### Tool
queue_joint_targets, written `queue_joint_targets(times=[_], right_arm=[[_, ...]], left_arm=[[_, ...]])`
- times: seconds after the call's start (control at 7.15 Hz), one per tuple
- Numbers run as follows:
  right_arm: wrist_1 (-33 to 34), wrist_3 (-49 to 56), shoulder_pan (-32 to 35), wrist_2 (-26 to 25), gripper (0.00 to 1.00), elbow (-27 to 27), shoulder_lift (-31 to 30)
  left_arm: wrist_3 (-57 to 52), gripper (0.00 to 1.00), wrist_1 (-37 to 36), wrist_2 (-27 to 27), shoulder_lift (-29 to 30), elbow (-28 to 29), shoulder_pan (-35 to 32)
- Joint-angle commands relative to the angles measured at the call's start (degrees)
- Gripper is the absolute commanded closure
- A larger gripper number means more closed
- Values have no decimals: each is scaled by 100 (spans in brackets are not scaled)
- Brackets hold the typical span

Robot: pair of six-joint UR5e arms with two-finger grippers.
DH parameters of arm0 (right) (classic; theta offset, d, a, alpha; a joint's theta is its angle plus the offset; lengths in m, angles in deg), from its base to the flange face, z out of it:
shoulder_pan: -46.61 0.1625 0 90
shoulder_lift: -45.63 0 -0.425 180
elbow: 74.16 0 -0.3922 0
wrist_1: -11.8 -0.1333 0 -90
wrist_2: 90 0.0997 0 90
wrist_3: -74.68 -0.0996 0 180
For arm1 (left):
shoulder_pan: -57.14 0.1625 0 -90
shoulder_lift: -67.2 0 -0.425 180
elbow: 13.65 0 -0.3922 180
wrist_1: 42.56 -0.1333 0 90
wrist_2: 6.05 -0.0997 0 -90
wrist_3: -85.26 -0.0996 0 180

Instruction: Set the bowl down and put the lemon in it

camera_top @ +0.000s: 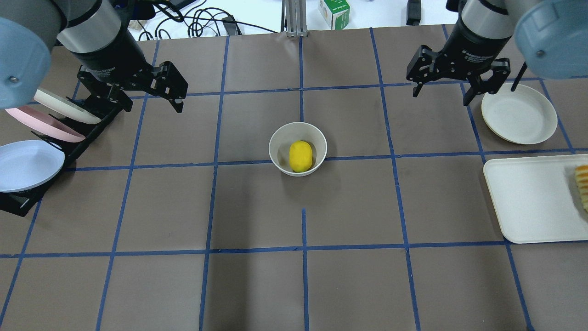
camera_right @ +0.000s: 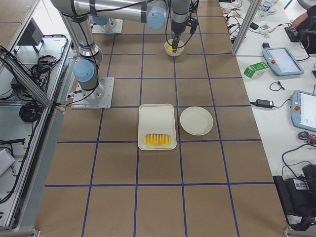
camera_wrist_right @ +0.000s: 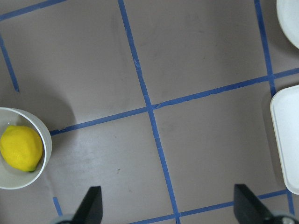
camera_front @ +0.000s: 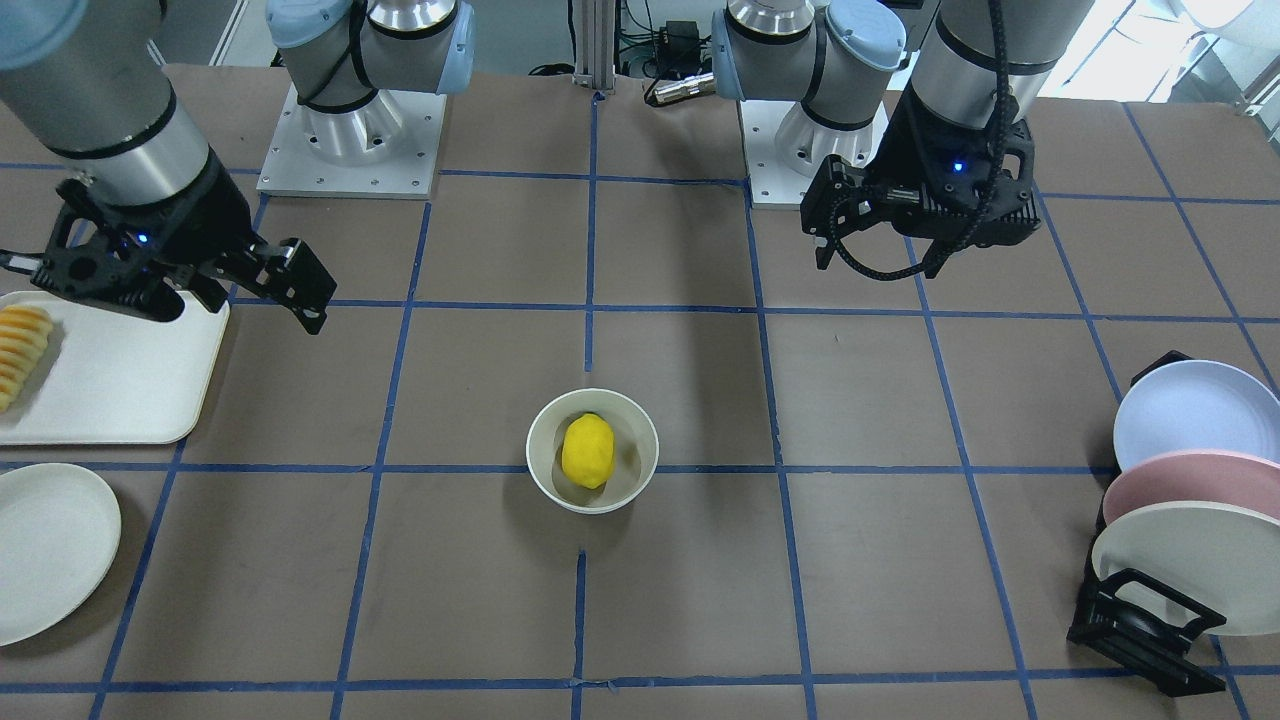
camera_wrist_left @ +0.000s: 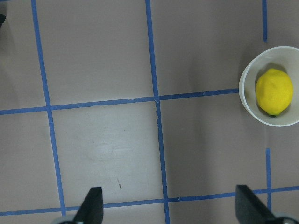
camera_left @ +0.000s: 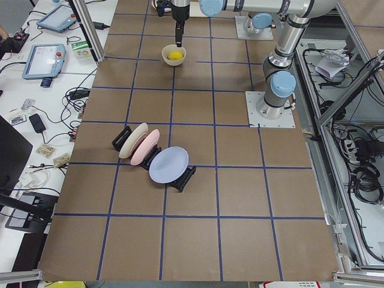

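The cream-white bowl [camera_top: 280, 147] stands upright near the table's middle, on a blue tape line. The yellow lemon [camera_top: 300, 156] lies inside it. Both also show in the front view, bowl [camera_front: 632, 470] and lemon [camera_front: 587, 451]. In the left wrist view the bowl [camera_wrist_left: 247, 93] and lemon [camera_wrist_left: 273, 92] are at the right edge. In the right wrist view the bowl [camera_wrist_right: 45, 140] and lemon [camera_wrist_right: 19, 148] are at the left edge. My left gripper [camera_top: 146, 99] is open and empty, raised, well left of the bowl. My right gripper [camera_top: 442, 94] is open and empty, raised, well right of it.
A black rack with upright cream, pink and blue plates [camera_top: 46, 124] stands at the left, under my left arm. A flat cream plate [camera_top: 519, 114] lies near my right gripper. A white tray [camera_top: 528, 197] with a ridged golden-brown bread roll [camera_top: 582, 186] lies at the right edge.
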Motion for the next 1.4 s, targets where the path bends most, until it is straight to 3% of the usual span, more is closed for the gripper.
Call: queue_joint_targets(times=[0.0,0.42,1.26], right_arm=[[-119,194,31,19,0,-57,-375],[-295,220,391,-68,0,-40,-393],[-277,308,340,-358,0,-57,-350]], left_arm=[[11,0,58,-23,135,230,-1],[3,0,59,-41,179,179,-10],[2,0,59,3,153,187,-10]])
